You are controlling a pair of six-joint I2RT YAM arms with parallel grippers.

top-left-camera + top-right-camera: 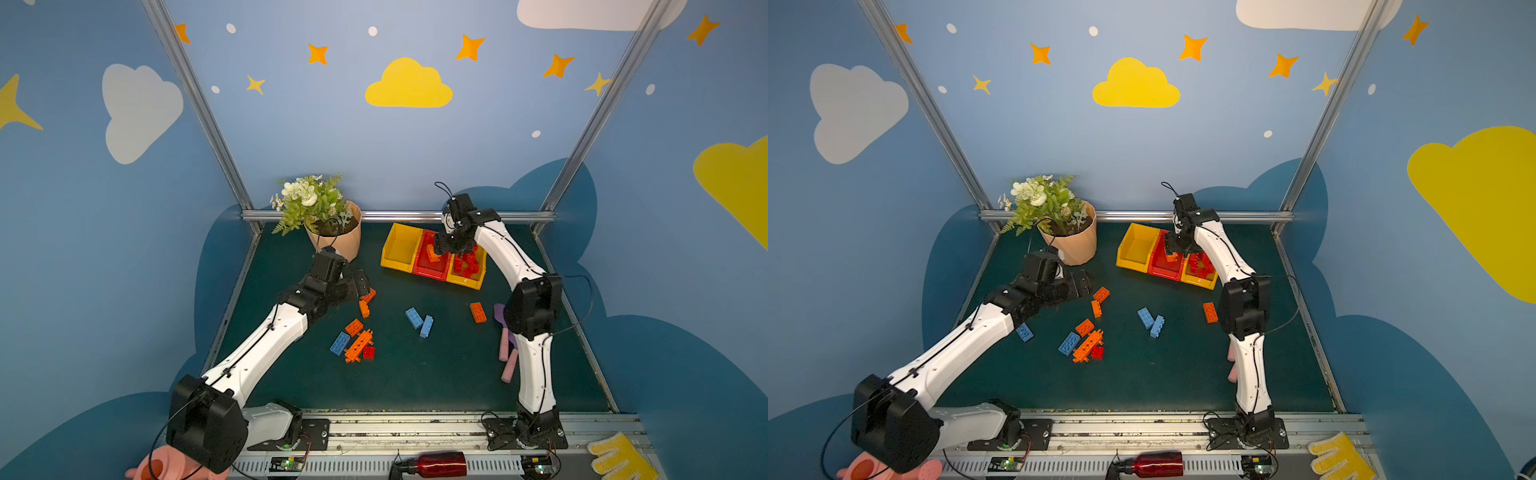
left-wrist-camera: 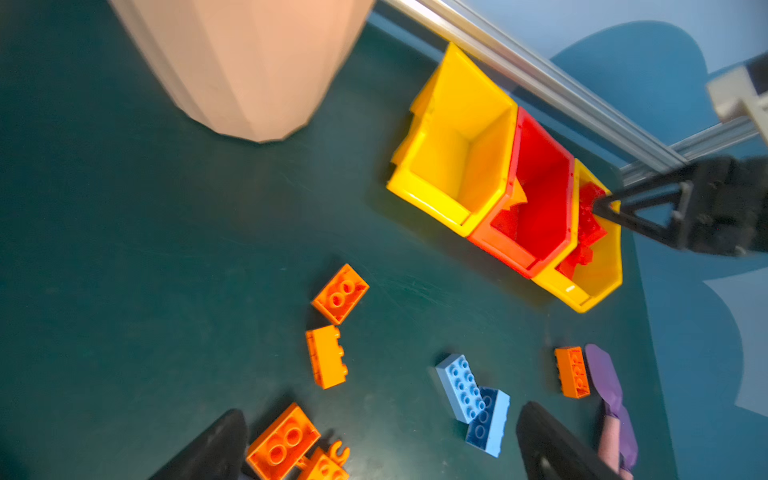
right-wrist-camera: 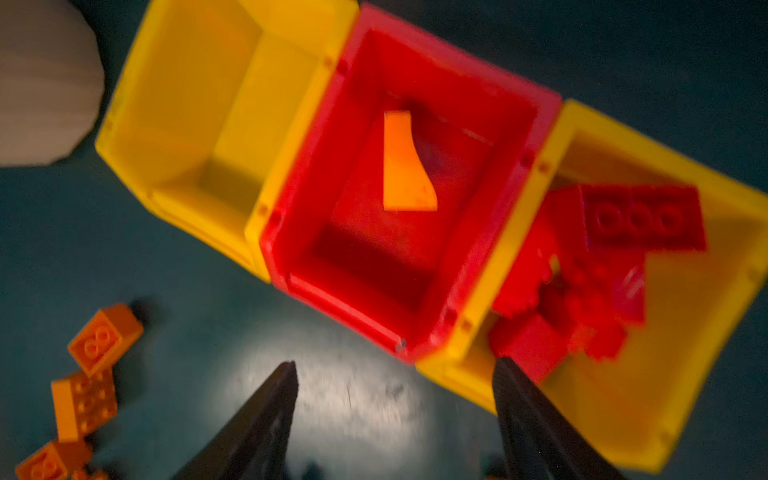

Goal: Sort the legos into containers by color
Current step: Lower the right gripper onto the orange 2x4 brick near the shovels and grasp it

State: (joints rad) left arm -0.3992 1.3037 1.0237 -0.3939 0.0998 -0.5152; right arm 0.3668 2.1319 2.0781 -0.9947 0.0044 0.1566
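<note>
Over the red bin (image 3: 536,124), right gripper (image 3: 397,363) seen with jaws parted and empty, orange sloped brick (image 3: 405,162) laid inside, shown whole by the right wrist view, red bricks (image 3: 602,257) heaped in the adjoining yellow bin (image 3: 706,357), left gripper (image 2: 382,411) spread wide above loose orange bricks (image 2: 340,293), one blue brick (image 1: 1024,332) by the left arm (image 1: 955,353) revealed in a top view, unseen by either wrist view.

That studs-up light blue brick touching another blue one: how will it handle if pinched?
The light blue brick looks like rigid plastic with flat sides, so probably a firm, non-rolling pinch. Its neighbour, the blue brick on its side, may get nudged or tip.
</note>
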